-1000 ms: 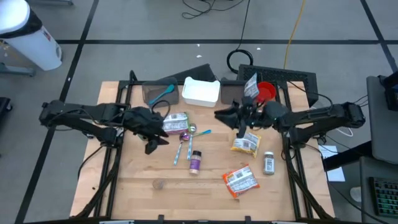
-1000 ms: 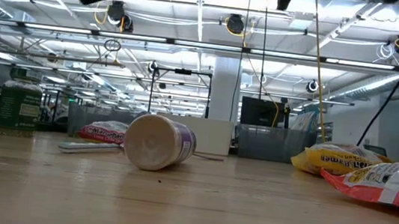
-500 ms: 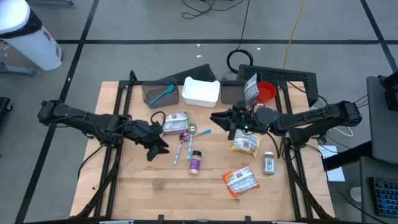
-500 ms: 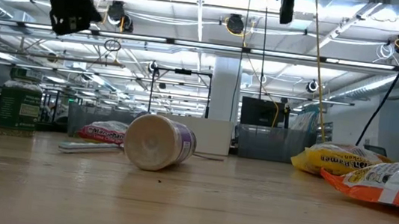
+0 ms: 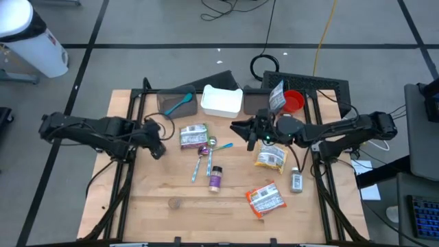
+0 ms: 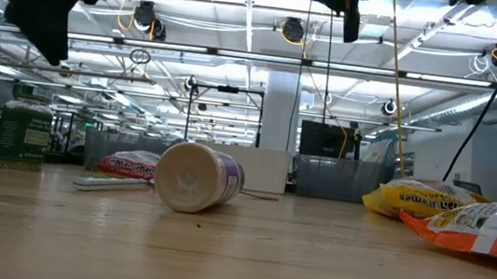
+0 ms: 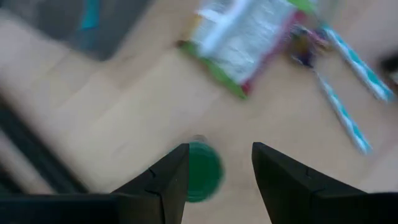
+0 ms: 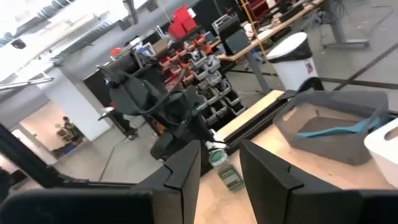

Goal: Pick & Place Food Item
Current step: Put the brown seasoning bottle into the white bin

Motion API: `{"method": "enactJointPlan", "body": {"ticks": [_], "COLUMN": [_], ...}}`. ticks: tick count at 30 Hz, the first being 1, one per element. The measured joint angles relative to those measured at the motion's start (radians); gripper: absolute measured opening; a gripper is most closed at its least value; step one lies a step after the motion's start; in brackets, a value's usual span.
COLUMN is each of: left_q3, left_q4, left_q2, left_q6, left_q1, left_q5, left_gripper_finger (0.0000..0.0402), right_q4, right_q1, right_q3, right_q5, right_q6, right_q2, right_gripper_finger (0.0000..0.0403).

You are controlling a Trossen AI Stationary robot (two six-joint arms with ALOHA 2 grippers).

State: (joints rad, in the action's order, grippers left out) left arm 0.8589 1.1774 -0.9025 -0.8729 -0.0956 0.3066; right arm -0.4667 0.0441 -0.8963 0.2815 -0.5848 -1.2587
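The left gripper (image 7: 219, 149) hangs straight over the green-lidded jar (image 7: 202, 171), fingers partly open and empty. The jar stands upright on the table (image 7: 112, 118) just beside the snack packet (image 7: 249, 37), nearer this arm. The right gripper (image 5: 238, 129), fingers parted and empty, waits beyond the packet.

We see a white bin (image 5: 36, 42) standing on the floor off the bench's (image 5: 151, 206) far left corner — well apart from it. Black cable (image 5: 264, 65) coils beyond the far edge, and a yellow cord (image 5: 324, 31) runs away across the floor.
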Motion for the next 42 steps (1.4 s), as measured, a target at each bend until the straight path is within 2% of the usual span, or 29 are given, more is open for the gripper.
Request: {"method": "enactJointPlan", "body": {"ticks": [4,10,14,19,24,28,33,42], "left_q3": [0.000,0.000,0.000,0.000,0.000,0.000,0.000,0.000], "left_q4": [0.023,-0.015,-0.022,-0.075,-0.299,-0.469,-0.547,-0.635], "left_q2": [0.003,0.000,0.000,0.003,0.005,-0.015,-0.070,-0.297], "left_q6": [-0.107,-0.167,-0.241,-0.342,-0.414,-0.466,-0.568,-0.823], "left_q1": [0.045,0.074,0.071,-0.021,-0.179,-0.305,-0.458,-0.718], "left_q5": [0.017,-0.070,-0.170,-0.252,-0.275,-0.204,-0.060,0.183], "left_gripper_finger": [0.0184,0.0184,0.0184,0.0184,0.0184,0.0184,0.0184,0.0184], "right_q4": [0.002,0.007,0.008,0.065,0.120,0.142,0.149,0.169], "right_q1": [-0.020,-0.058,-0.072,-0.080,-0.080,-0.080,-0.080,-0.065], "right_q3": [0.000,0.000,0.000,0.000,0.000,0.000,0.000,0.000], "right_q5": [-0.101,-0.221,-0.312,-0.398,-0.443,-0.443,-0.443,-0.444], "right_q6": [0.035,0.044,0.033,0.032,0.030,0.029,0.029,0.021], "right_q2": [0.001,0.000,0.000,0.000,0.001,0.001,0.001,0.001], "right_gripper_finger": [0.0105,0.0105,0.0105,0.0105,0.0105,0.0105,0.0105,0.0105]}}
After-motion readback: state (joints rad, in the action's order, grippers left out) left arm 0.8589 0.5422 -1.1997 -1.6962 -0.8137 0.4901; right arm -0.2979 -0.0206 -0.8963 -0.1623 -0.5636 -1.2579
